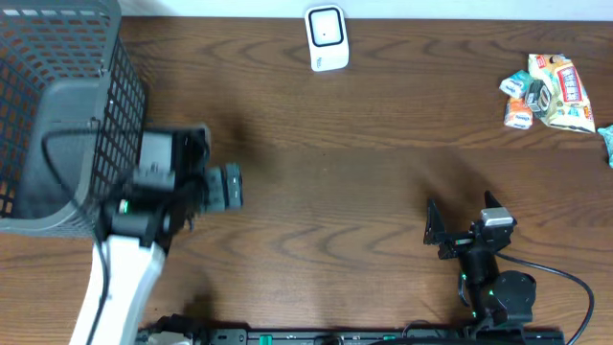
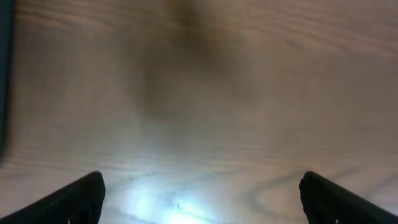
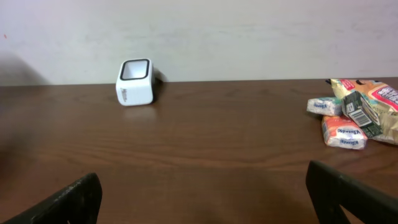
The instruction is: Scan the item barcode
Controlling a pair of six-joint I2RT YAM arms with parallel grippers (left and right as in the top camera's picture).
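Observation:
The items are a small pile of snack packets (image 1: 546,91) at the table's far right, also seen in the right wrist view as packets (image 3: 348,115) with a barcode showing on a green carton (image 3: 359,113). A white scanner (image 1: 326,38) stands at the far middle edge, seen at upper left as scanner (image 3: 135,82). My left gripper (image 1: 182,153) hangs beside the basket, pointing down at bare wood; its jaws (image 2: 202,199) are wide open and empty. My right gripper (image 1: 436,230) is held up at the near right, open (image 3: 202,199) and empty, well short of the pile.
A grey mesh basket (image 1: 57,115) fills the far left corner, right next to the left arm. A teal wrapper (image 1: 606,139) lies at the right edge. Bare wood table (image 1: 335,163) lies between the arms and the scanner.

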